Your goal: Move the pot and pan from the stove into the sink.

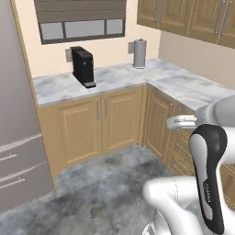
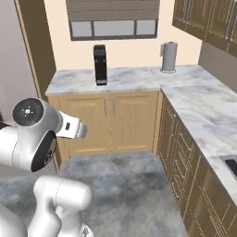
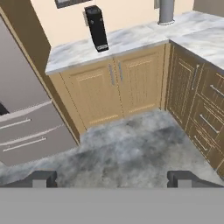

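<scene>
Pot and pan aren't before me yet; I judge both rigid, fairly heavy metal, best taken by rim or handle. My gripper is spread wide, empty, facing the grey marbled floor.

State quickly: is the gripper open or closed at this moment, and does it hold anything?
Gripper: open, fingertips set wide apart, holding nothing, above the bare floor.

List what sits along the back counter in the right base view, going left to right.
Black coffee machine → steel paper towel holder, both standing upright on the marble counter.
</scene>
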